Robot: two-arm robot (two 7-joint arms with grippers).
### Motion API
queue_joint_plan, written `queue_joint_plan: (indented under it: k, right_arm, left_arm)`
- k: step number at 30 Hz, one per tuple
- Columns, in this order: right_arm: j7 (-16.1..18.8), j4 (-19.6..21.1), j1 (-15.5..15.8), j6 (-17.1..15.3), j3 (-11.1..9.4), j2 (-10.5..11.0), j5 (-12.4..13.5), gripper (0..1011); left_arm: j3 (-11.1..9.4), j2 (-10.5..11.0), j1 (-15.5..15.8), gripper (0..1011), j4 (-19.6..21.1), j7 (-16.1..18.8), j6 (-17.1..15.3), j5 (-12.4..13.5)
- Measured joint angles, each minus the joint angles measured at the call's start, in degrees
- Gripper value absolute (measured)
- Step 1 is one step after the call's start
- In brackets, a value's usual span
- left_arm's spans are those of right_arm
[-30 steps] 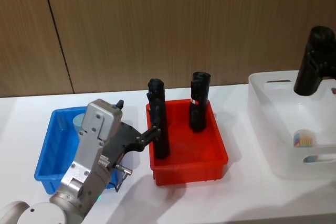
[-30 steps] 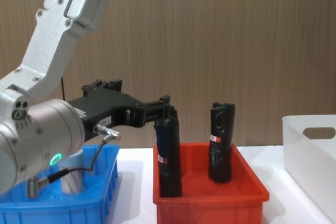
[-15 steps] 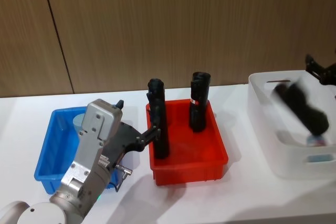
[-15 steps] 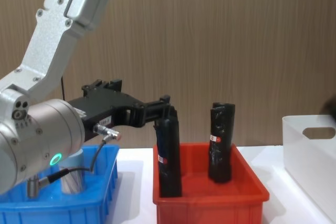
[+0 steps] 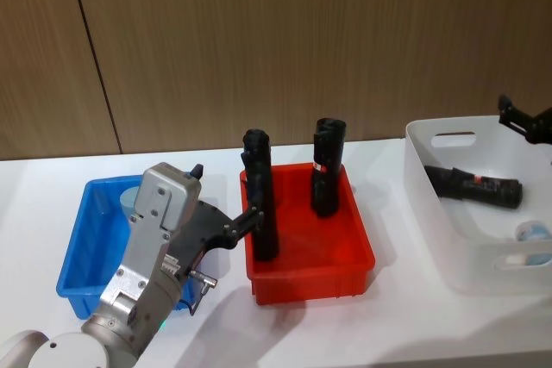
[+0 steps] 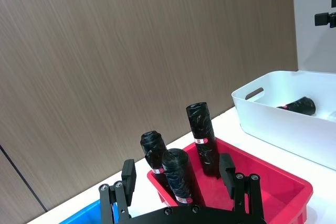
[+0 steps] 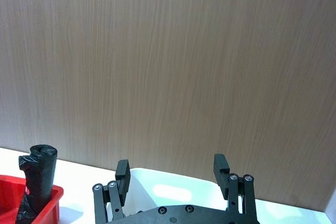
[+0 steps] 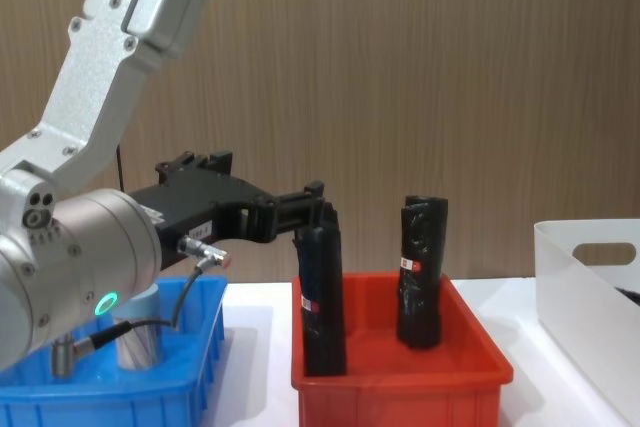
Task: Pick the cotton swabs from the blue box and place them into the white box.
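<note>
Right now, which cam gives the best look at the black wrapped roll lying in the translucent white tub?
Head view: black wrapped roll shows full length on the translucent white tub floor. Left wrist view catches one end over the rim. Chest view has a dark sliver at the tub's edge.

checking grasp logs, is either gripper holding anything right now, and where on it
Nothing is held. The right gripper is open above the white box; the left gripper is open near the black rolls.

I see glossy plastic in the blue box [image 5: 82, 252] and red bin [image 5: 345, 252], translucent smooth plastic in the white box [image 5: 431, 204], crinkled black wrap on the rolls [image 5: 261, 213], and matt wood-grain wall panelling [image 5: 259, 40].
</note>
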State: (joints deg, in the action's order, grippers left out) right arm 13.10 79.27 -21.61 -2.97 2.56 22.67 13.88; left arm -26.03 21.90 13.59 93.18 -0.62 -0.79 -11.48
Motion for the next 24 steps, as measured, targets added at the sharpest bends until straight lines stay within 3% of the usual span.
queue_joint_plan:
  k: [24]
  right_arm:
    - [0.4,-0.2,0.1,0.3,-0.1,0.1,0.1,1002]
  left_arm:
    - [0.0,0.0,0.0,1004,0.0,0.0,0.0,0.0]
